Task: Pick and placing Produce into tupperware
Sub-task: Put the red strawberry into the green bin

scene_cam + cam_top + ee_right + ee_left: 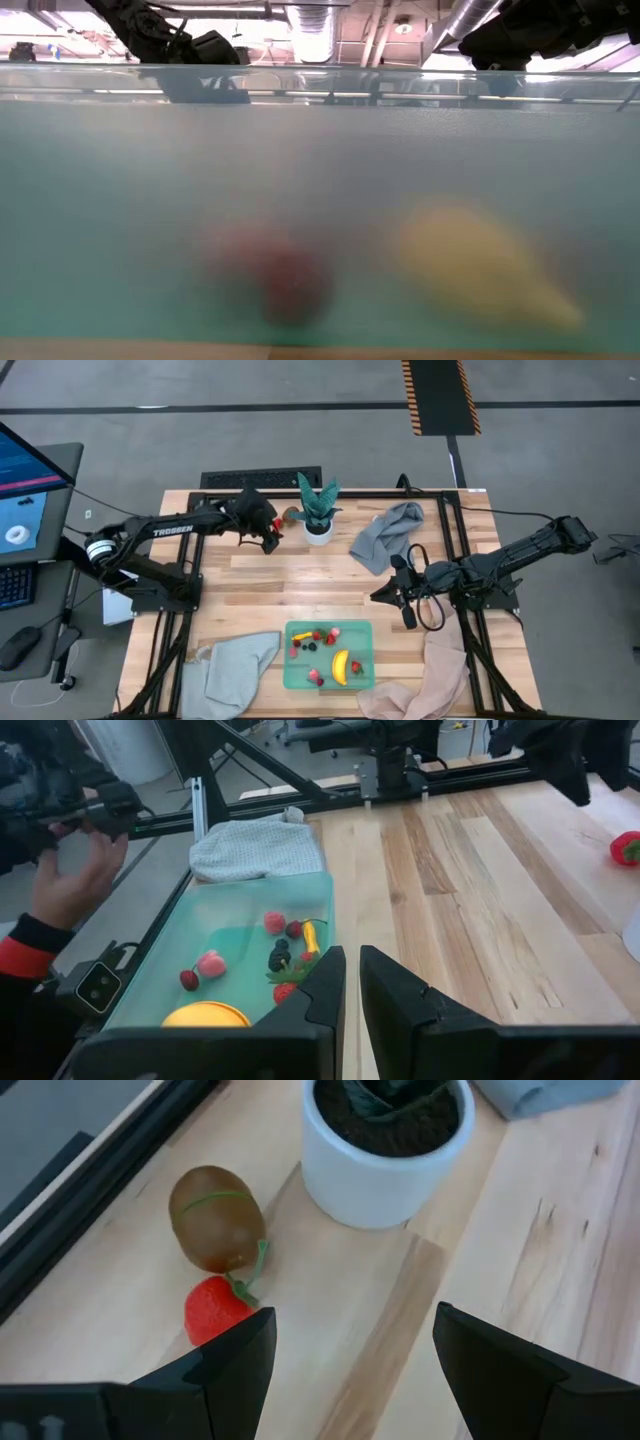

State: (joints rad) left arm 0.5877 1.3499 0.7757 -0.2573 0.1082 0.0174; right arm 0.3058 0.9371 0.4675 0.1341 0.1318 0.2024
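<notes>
Nearest the front edge of the slatted wooden table (pixel 300 585), at about 6 o'clock in the high view, lies the tupperware (pixel 298 680), a shallow translucent mint-green rectangle with rounded corners. Inside it rest a smooth yellow banana (pixel 341 666), red strawberries (pixel 357 668), dark berries (pixel 311 646) and small pink and yellow-orange pieces (in the low view they show only as blurs through the cloudy plastic wall). A rumpled pale grey-green cloth (pixel 232 672) lies just beside the container at its 9 o'clock, and a soft beige cloth (pixel 430 682) at its 3 o'clock.

Farther in, at 3 o'clock of the table, the right gripper (pixel 404 600) hangs over bare wood, its two dark blocky fingers (pixel 320 995) drawn almost together with a thin slit between them and nothing held. At the left rim of its wrist view a person's hand (pixel 62 870) in a dark sleeve with a red cuff shows beside the table.

Farther still, a folded grey cloth (pixel 385 535) lies around 1 o'clock. At 12 o'clock stands a green spiky plant (pixel 318 502) in a smooth white cylindrical pot (pixel 385 1165). Just beside the pot, at its 9 o'clock, an egg-shaped brown kiwi (pixel 215 1218) touches a red strawberry (pixel 215 1308) with a green stem. The left gripper (pixel 268 532) hovers over these two, its fingers (pixel 235 1360) spread well apart and empty.
</notes>
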